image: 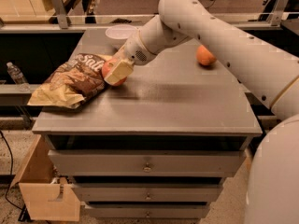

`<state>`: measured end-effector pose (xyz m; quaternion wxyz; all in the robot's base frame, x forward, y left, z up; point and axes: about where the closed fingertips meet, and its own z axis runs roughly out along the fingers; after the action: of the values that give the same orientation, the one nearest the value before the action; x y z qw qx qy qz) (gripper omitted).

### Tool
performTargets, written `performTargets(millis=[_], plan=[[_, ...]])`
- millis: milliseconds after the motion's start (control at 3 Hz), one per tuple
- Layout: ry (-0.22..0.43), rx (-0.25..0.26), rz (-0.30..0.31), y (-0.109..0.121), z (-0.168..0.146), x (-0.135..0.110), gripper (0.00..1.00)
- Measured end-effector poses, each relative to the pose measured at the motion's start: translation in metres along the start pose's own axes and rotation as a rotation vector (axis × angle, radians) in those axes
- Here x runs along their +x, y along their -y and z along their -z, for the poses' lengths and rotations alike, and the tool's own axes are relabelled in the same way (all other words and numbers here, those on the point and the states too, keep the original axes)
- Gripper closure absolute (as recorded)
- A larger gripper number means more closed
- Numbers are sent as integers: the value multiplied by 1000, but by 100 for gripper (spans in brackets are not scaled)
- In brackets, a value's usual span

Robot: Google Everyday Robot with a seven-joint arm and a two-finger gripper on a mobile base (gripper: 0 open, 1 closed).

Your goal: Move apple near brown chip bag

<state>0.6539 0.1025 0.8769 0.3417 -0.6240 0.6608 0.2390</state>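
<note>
- Sitting low over the grey cabinet top (pixel 187 101): round red-pink apple (pixel 109 69), touching the right edge of the crinkled brown and pale-yellow chip bag (pixel 72 80).
- Handling, judged: firm, smooth, apt to slip; hold across the widest part.
- Opening around it: pale two-finger gripper (pixel 114 73).
- Well apart, far right: plain orange fruit (pixel 205 56).

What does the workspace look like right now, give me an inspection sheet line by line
Surface: grey cabinet top, flat.
Job's things: apple against the right edge of the brown chip bag, which lies at the left.
Clutter: orange fruit at the back right; white bowl at the back.
Grippers: hand on the apple, partly covering it.
Cables: black cable on the floor, lower left.
Surroundings: water bottle on a left shelf; cardboard box beside the cabinet.
</note>
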Motion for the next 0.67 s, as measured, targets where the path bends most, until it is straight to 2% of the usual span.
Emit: performTargets(millis=[667], plan=[[-1, -9, 1, -2, -5, 0, 15]])
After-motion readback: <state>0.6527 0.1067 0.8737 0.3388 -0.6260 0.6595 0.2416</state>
